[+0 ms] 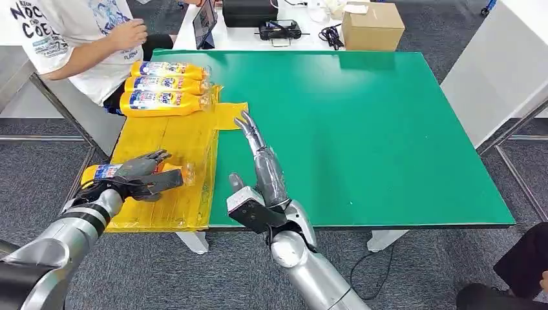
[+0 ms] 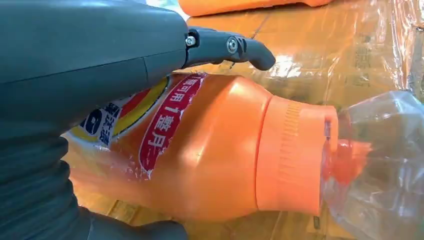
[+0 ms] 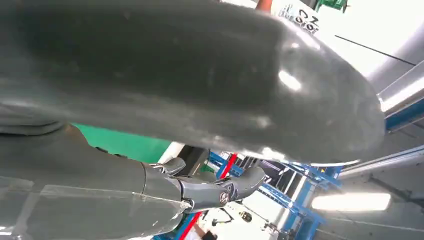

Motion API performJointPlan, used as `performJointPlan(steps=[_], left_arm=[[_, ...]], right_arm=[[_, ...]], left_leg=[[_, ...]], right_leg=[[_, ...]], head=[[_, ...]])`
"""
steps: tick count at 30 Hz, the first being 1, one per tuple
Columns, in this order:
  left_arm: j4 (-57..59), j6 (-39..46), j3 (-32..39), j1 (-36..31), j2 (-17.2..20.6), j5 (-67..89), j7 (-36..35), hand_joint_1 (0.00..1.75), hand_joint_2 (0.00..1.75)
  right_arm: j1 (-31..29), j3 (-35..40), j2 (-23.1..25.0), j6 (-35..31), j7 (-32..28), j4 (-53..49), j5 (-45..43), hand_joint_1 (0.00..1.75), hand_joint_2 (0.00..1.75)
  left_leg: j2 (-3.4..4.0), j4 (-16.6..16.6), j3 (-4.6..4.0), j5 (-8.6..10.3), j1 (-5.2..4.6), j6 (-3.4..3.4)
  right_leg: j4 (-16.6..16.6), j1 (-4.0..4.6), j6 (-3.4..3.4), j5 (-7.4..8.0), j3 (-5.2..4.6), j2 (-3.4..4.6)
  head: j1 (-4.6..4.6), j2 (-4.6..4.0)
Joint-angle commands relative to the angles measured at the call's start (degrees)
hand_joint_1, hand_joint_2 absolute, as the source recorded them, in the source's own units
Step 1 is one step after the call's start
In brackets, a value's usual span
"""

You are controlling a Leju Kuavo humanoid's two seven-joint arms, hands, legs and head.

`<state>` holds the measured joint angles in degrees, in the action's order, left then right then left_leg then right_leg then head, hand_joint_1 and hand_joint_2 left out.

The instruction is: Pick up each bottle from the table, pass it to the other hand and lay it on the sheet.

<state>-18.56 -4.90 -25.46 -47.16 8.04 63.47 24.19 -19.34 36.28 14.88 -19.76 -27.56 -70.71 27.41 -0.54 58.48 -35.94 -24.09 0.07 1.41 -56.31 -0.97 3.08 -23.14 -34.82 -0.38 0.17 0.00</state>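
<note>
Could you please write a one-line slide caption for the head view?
Left hand open over an orange plastic bottle on the yellow sheet; right hand open above the green table.

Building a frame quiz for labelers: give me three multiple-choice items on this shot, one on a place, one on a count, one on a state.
1. Where do the bottles with no hand over them lie?
A. at the far end of the yellow sheet
B. on the bare green table top
C. on the cardboard box

2. How many orange bottles show in all?
A. two
B. four
C. six

3. What is the left hand doing?
A. hanging open over the floor
B. spread open over a bottle on the sheet
C. resting flat on the green top

Key:
1 A: these three bottles lie side by side on the yellow sheet, at its far end.
2 B: those three plus the bottle under the left hand.
3 B: the left hand is spread open over that bottle; the right hand holds nothing over the green table.
</note>
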Motion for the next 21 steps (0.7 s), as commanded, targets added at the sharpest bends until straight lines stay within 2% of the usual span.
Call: performJointPlan(steps=[1, 8, 9, 15, 18, 19, 21], left_arm=[[2.9, -0.8, 0.8, 1.0, -0.3, 0.0, 0.0, 0.0, 1.75], [2.7, -1.6, 1.7, 1.1, -0.4, -1.1, 1.0, 0.0, 1.75], [2.5, -2.8, 3.0, 1.6, -0.7, -2.9, 2.6, 0.0, 0.0], [0.9, -11.6, 7.1, 3.6, -1.3, -11.4, 9.0, 0.0, 0.0], [-0.2, -15.5, 8.8, 4.0, -1.5, -15.5, 11.8, 0.0, 0.0], [-1.1, -16.2, 9.9, 4.4, -1.8, -17.9, 12.7, 0.0, 0.0], [-2.5, -14.5, 11.4, 5.2, -3.0, -20.3, 14.2, 0.0, 0.0]], right_arm=[[-2.8, 1.7, -1.1, 0.2, -0.2, 3.8, -0.4, 0.0, 0.0], [-2.9, 1.6, -1.0, 0.1, -0.2, 4.0, -0.4, 0.0, 0.0], [-3.0, 1.7, -1.0, 0.2, -0.3, 4.2, -0.4, 0.0, 0.0], [-3.9, 1.7, -0.5, -0.2, -0.6, 6.3, -1.0, 0.0, 0.0], [-4.3, 1.7, -0.3, -0.3, -0.8, 7.1, -1.2, 0.0, 0.0], [-4.5, 1.7, -0.3, -0.4, -0.9, 7.4, -1.3, 0.0, 1.75], [-4.5, 1.7, -0.3, -0.6, -0.9, 7.6, -1.2, 0.0, 1.75]], left_leg=[[0.19, -0.1, 0.36, -0.1, 0.02, -0.06], [0.18, -0.1, 0.36, -0.1, 0.03, -0.06], [0.15, -0.1, 0.25, -0.06, -0.01, -0.03], [0.26, -0.1, 0.54, -0.14, 0.02, -0.08], [0.06, -0.1, 0.35, -0.06, -0.03, -0.03], [0.15, -0.1, 0.55, -0.11, 0.02, -0.06], [0.05, -0.1, 0.44, -0.04, -0.03, -0.03]], right_leg=[[0.1, 0.03, -0.11, -0.05, 0.3, 0.18], [0.1, 0.04, -0.11, -0.05, 0.3, 0.17], [0.1, 0.0, -0.07, -0.02, 0.19, 0.13], [0.1, 0.03, -0.14, -0.07, 0.46, 0.24], [0.1, -0.02, -0.09, -0.04, 0.3, 0.07], [0.2, 0.03, -0.14, -0.05, 0.5, 0.14], [0.1, -0.03, -0.08, -0.03, 0.41, 0.05]], head=[[0.0, 0.0], [0.0, 0.0], [0.0, 0.0], [0.0, 0.0], [-0.02, 0.0], [0.0, 0.0], [0.0, 0.0]])
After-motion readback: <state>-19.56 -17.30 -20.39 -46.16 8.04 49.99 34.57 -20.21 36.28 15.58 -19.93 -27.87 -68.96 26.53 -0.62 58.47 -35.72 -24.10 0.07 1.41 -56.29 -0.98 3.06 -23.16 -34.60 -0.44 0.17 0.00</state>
